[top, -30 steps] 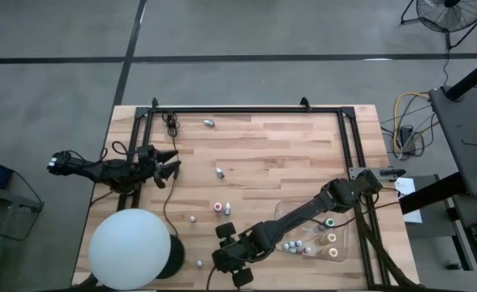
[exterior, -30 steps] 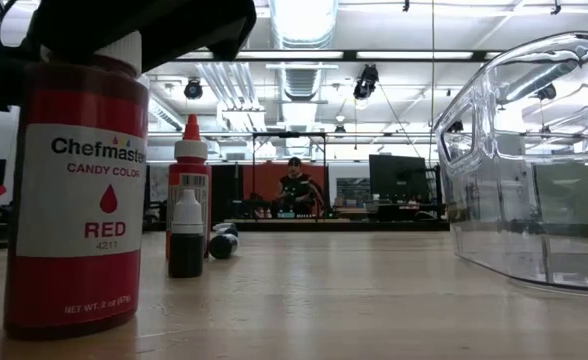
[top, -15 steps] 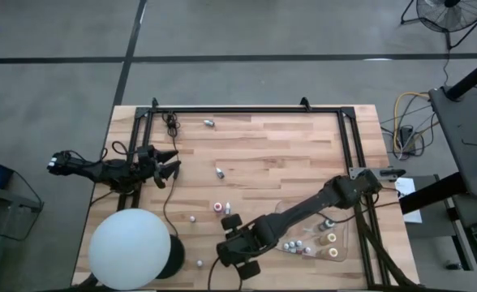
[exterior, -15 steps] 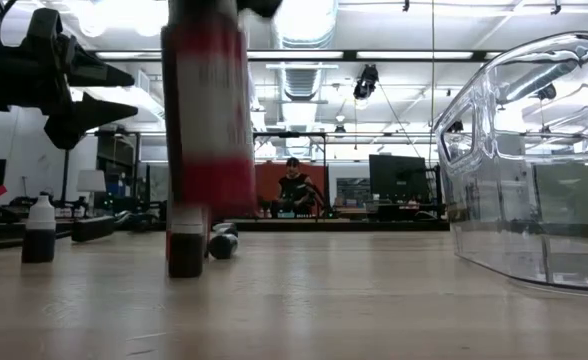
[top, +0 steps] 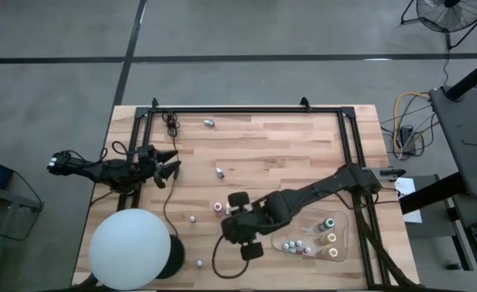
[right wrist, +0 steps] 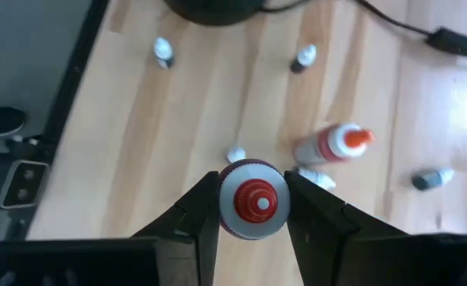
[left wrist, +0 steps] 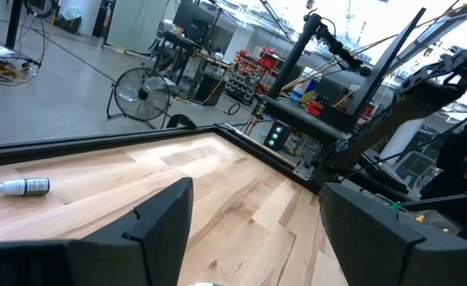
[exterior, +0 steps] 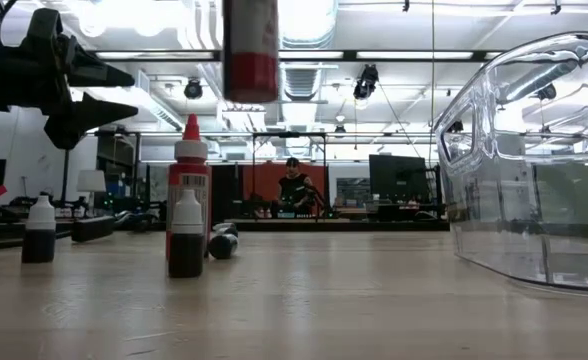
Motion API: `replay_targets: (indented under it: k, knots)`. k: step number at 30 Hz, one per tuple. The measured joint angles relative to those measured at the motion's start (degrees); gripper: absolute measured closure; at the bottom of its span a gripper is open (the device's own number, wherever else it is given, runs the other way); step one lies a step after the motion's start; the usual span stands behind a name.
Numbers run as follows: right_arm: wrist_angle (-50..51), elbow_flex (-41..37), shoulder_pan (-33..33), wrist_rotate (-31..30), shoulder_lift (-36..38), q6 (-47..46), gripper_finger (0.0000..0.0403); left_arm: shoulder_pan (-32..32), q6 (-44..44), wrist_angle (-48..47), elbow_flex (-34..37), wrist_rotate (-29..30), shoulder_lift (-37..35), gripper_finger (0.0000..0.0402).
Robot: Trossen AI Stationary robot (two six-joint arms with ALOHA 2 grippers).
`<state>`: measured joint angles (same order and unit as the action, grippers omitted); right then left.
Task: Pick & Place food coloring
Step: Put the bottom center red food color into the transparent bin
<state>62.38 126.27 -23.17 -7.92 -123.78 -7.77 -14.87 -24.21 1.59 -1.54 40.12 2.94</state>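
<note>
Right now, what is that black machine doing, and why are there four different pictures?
It is a robot with two dark arms at a wooden table. One picture looks straight down from above, one looks across the tabletop, and one camera sits on each wrist. The right gripper has pinched a red bottle of food coloring and holds it up in the air; the table-level picture shows it hanging above the other bottles. The left gripper waits open at the table's left edge. On the table lie little bottles, a clear tray with some bottles inside, and a lamp with a big white shade.
</note>
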Motion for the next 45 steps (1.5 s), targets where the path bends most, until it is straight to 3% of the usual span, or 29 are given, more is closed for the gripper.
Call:
replay_targets:
  k: [16,24,35,45]
  knots:
    - [-5.66,-38.05,-1.65,-2.08,31.04,-10.27,0.0292,0.01,0.00,-0.03,0.02,0.00,-0.02,0.0157]
    - [-5.77,-53.73,-3.59,-2.78,42.03,-15.56,0.0293,-0.01,0.00,-0.03,0.02,0.00,0.00,0.0157]
    - [-7.70,-68.64,-8.39,-4.09,50.25,-26.50,0.0293,0.01,0.00,-0.03,0.01,0.00,0.00,0.0157]
    - [-12.10,-73.42,-12.16,-4.26,51.68,-33.15,0.0293,0.00,0.00,-0.01,0.01,-0.02,0.00,0.0157]
